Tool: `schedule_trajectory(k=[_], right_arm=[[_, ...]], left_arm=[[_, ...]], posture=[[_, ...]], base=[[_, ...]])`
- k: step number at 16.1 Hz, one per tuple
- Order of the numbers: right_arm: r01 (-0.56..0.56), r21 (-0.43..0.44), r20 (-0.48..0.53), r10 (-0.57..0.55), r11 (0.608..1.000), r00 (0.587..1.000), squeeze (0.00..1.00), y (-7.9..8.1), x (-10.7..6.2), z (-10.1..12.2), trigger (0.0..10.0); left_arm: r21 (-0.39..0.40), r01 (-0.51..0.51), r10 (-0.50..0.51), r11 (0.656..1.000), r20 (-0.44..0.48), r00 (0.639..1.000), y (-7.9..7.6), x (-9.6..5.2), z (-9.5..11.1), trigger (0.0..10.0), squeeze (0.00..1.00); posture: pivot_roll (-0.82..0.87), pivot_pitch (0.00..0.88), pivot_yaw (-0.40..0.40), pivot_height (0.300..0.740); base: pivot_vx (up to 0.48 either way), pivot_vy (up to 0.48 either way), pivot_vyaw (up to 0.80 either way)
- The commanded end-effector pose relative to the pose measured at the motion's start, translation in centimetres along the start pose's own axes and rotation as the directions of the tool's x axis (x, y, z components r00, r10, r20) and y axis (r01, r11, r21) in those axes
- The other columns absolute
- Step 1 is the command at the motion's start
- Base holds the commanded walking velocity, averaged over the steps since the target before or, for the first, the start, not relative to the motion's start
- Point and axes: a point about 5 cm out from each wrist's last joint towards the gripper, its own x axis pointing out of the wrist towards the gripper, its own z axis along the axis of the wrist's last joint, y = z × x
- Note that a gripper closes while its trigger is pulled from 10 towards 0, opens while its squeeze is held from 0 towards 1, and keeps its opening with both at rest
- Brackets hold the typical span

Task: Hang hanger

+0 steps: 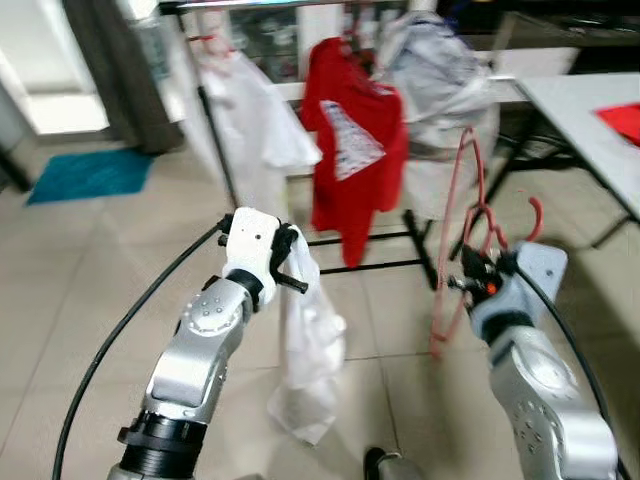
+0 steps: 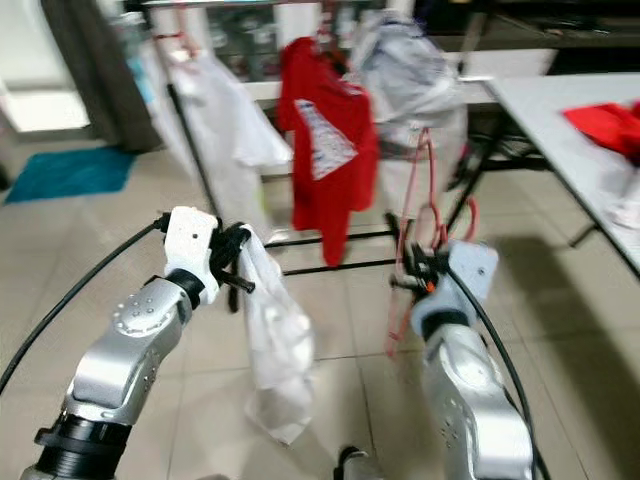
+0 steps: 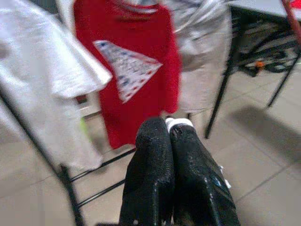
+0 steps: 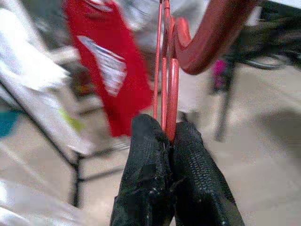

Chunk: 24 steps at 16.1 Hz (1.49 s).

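Presently, carry stage: left end effector (image 1: 297,262) clamped on a white garment (image 1: 312,350) hanging toward the floor; clothes rack (image 1: 375,238) with red shirt (image 1: 352,150) ahead; right end effector (image 1: 468,276) pinched on the red hanger (image 1: 470,215), held upright near the table (image 1: 585,110). Next move, as judged: close on the rack and hook the hanger over its rail.

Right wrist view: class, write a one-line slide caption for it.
Right gripper shut on a red hanger, with a red shirt hanging on the rack beyond.

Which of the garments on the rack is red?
The red T-shirt with a pale printed patch, hanging in the middle between the white shirt and the grey garment.
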Motion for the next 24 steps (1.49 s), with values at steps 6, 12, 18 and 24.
schedule_trajectory(k=[6,12,18,24], right_arm=[[0.019,-0.046,-0.047,-0.021,0.999,0.999,0.0,-0.1,-0.1,-0.2,10.0],[0.066,0.037,0.007,-0.067,0.997,0.998,0.0,-0.3,-0.5,0.4,10.0],[0.097,0.083,0.029,-0.1,0.992,0.995,0.0,-0.4,-0.1,0.1,10.0],[0.077,0.058,-0.003,-0.077,0.995,0.997,0.0,-0.5,-0.8,-0.3,10.0]], left_arm=[[-0.022,-0.025,0.025,0.999,0.025,0.999,0.6,0.3,0.7,10.0,0.0],[0.0,-0.004,0.004,1.0,0.009,1.0,0.0,-0.2,0.4,10.0,0.0],[0.016,0.02,-0.02,1.0,0.013,1.0,-0.2,0.6,0.8,10.0,0.0],[0.013,0.003,-0.003,1.0,0.006,1.0,-0.2,-0.1,0.3,10.0,0.0]], posture=[[-0.04,0.061,0.056,0.74],[-0.02,0.082,0.057,0.74],[-0.01,0.069,0.078,0.74],[-0.02,0.077,0.078,0.74]], base=[[0.0,0.0,-0.4],[0.0,0.0,-0.79],[0.0,0.0,-0.79],[0.0,0.0,-0.79]])
